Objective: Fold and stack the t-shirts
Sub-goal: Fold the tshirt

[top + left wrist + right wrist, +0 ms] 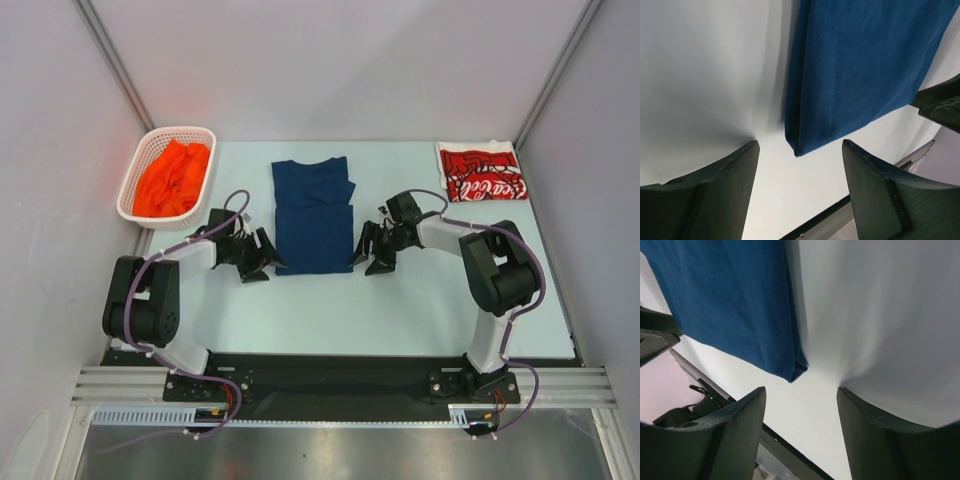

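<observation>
Because the navy t-shirt (313, 215), lying folded narrow at table centre, is light, limp cloth, it seems best pinched at its near corners, at 7 and 5 o'clock, where the left gripper (265, 262) and right gripper (365, 258) gape wide, empty.

Navy t-shirt (860, 70): cropped by the upper edge in both wrist views. Left claw (800, 145), right claw (801, 390): fingers cropped below. Orange t-shirt (172, 180): bunched in basket (130, 185), underside hidden, outline unreadable.

Overhead looks down; wrist views closely share navy t-shirt (855, 65).
</observation>
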